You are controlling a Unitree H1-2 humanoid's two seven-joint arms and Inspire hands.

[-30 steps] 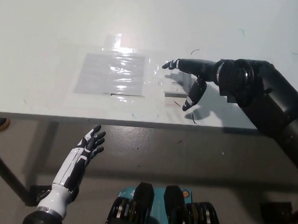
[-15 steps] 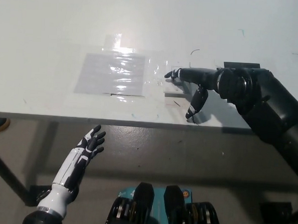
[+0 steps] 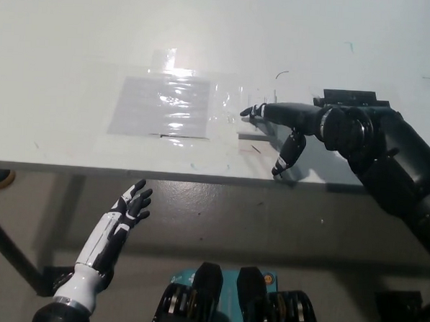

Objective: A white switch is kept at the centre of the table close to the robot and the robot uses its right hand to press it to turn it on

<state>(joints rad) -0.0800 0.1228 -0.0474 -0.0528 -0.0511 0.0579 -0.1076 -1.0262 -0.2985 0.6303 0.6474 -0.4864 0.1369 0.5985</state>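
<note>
The white switch [image 3: 253, 128] lies low on the white table [image 3: 77, 31], near its front edge at the centre, and is hard to tell from the tabletop. My black right hand [image 3: 292, 127] reaches in from the right and lies over it. The fingers [image 3: 264, 111] point left with their tips down at the switch's far left part, and one finger hangs toward the table edge. The hand holds nothing. Part of the switch is hidden under it. My white left hand [image 3: 126, 212] rests below the table edge at the lower left, fingers spread.
A clear plastic sheet [image 3: 160, 105] is taped flat to the table just left of the switch, with a tape strip [image 3: 163, 58] behind it. The table's front edge [image 3: 128, 172] runs across the middle of the picture. A dark table leg [image 3: 8, 255] stands at lower left.
My right hand has come down and shifted slightly right and toward the front edge, its fingertips lowering onto the switch. The left hand has not moved.
</note>
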